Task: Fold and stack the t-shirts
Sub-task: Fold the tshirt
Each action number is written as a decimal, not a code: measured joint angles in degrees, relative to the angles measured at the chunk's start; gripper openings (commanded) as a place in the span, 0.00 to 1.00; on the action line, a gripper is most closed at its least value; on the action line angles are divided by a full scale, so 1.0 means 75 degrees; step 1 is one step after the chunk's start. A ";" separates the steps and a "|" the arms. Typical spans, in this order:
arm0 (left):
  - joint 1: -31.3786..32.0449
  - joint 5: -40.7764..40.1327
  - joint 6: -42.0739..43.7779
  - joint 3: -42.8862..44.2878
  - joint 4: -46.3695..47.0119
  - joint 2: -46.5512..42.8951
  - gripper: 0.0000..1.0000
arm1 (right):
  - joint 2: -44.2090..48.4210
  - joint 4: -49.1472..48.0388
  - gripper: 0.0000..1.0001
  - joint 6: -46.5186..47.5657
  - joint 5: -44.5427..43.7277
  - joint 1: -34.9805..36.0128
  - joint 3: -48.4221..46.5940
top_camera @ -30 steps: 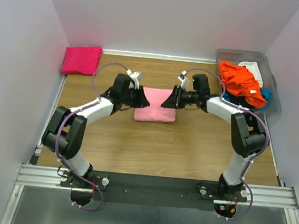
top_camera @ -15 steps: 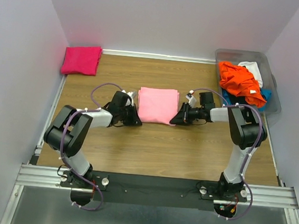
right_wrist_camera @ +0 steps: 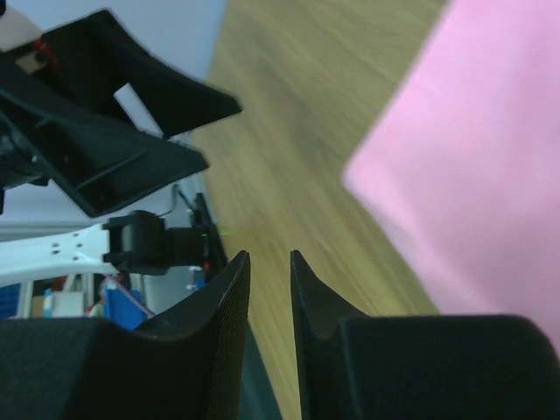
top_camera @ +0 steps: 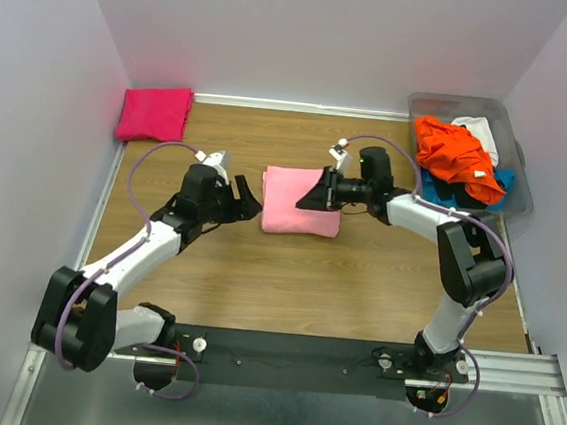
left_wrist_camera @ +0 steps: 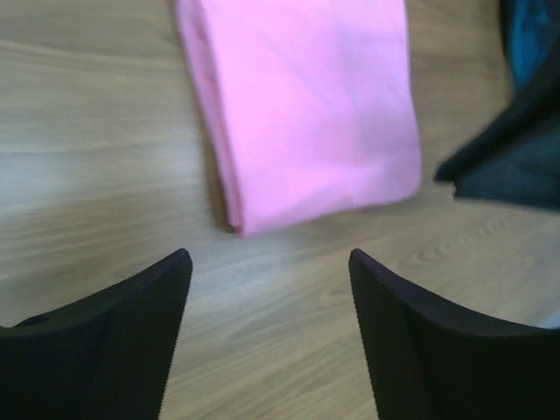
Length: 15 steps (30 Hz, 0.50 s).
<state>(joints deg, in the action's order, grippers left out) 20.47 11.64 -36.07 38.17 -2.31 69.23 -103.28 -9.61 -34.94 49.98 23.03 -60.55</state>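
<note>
T-shirts are spread over a wooden table point(top_camera: 358, 270). A clear bin point(top_camera: 520, 185) at the far right corner holds an orange shirt point(top_camera: 455, 154) heaped on others. A folded pink shirt point(top_camera: 289, 208) lies mid-table, and a folded magenta shirt point(top_camera: 155, 113) lies at the far left corner. The left gripper point(left_wrist_camera: 269, 262), jaws wide apart and empty, hangs just beside the pink shirt's left edge. The right gripper point(right_wrist_camera: 269, 258), jaws nearly together on nothing, is over its right side.

One folded t-shirt point(top_camera: 286, 211) lies mid-desk point(top_camera: 358, 270). The left fingers point(top_camera: 251, 203) are just to its left, apart from it, and the right fingers point(top_camera: 310, 197) are above it. Another folded t-shirt point(top_camera: 155, 113) sits in the far left corner. Unfolded t-shirts point(top_camera: 455, 154) fill a bin point(top_camera: 523, 187) at the far right.
</note>
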 measured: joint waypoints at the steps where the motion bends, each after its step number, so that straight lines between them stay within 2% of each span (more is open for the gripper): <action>1: -0.0076 -0.0157 0.0006 0.0029 -0.0076 -0.0096 0.86 | -0.0058 -0.0388 0.32 -0.0329 0.0009 0.0245 -0.0020; 5: -0.0367 -0.1209 0.0163 0.0099 -0.0603 -0.0557 0.88 | -0.0868 -0.1562 0.32 -0.1134 -0.0026 0.0743 -0.0020; 9: -0.0385 -0.1883 0.0280 0.0026 -0.0930 -0.1137 0.92 | -0.2250 -0.2078 0.32 -0.1574 -0.0274 0.0740 -0.0020; 11: -0.0385 -0.2095 0.0297 -0.0134 -0.0973 -0.1501 0.92 | -0.2804 -0.2442 0.32 -0.1961 0.0052 0.0688 -0.0070; 15: -0.0385 -0.2320 0.0297 -0.0396 -0.1064 -0.1953 0.92 | -0.2906 -0.2728 0.32 -0.2060 -0.0009 0.0673 -0.0210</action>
<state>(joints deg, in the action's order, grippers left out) 17.58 -5.76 -33.85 35.20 -10.28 54.59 -125.08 -30.06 -50.39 49.91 28.08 -62.13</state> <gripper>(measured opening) 0.920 0.313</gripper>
